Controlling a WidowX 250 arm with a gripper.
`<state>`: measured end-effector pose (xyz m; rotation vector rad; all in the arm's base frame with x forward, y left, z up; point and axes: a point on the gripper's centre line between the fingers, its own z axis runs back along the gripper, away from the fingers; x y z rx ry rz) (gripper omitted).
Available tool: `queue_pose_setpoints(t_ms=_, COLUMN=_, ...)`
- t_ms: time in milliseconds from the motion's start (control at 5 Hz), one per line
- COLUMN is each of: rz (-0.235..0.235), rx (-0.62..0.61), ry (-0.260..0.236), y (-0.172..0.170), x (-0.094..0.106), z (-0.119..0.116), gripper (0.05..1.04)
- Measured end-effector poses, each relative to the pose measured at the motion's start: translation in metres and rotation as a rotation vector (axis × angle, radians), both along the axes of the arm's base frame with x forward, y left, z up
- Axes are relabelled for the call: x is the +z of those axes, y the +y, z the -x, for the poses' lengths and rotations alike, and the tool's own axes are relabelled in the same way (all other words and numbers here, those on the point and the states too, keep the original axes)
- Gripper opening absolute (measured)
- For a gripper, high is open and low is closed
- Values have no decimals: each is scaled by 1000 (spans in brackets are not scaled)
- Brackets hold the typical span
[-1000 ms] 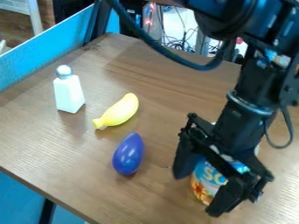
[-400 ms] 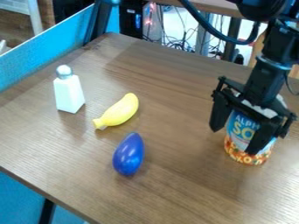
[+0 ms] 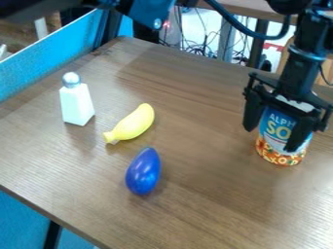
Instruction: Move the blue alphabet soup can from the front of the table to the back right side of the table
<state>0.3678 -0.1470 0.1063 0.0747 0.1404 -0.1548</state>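
Surface [image 3: 195, 209] first: brown and wood-grained, it runs under everything here. Next in size is the black arm [image 3: 305, 53], at the upper right, its lower part tilted a little over the work. Below it is the hand [image 3: 271, 138], its two fingers astride a labelled can [image 3: 280, 129] — I judge it to be grasping the can by its sides. The can is at the right of the surface, roughly upright, well apart from the rest; whether its base bears on the wood I cannot tell.

At the left stands a white bottle [image 3: 77, 104] with a silvery cap. Beside it lies a yellow toy banana [image 3: 133, 124], and just below the banana in the view is a smooth blue egg-shaped piece [image 3: 143, 172], the smallest.

The step in hand looks like handling the can under a side grip. From here, a move calls for level, steady handling — the base checked against the wood before any release, then both fingers opened clear of the label.
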Motion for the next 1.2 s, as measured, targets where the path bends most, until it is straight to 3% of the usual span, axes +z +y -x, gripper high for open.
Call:
queue_pose_setpoints(t_ms=200, rz=-45, rx=14, ry=-17, y=12, x=2, z=-3, gripper=1004)
queue_pose_setpoints(t_ms=600, rz=-56, rx=25, ry=-52, y=30, x=55, z=35, gripper=1004)
queue_pose_setpoints(t_ms=800, rz=-60, rx=19, ry=-27, y=40, x=65, z=60, gripper=1004)
queue_pose_setpoints(t_ms=1200, rz=-49, rx=7, ry=-63, y=80, x=68, z=94, gripper=1004)
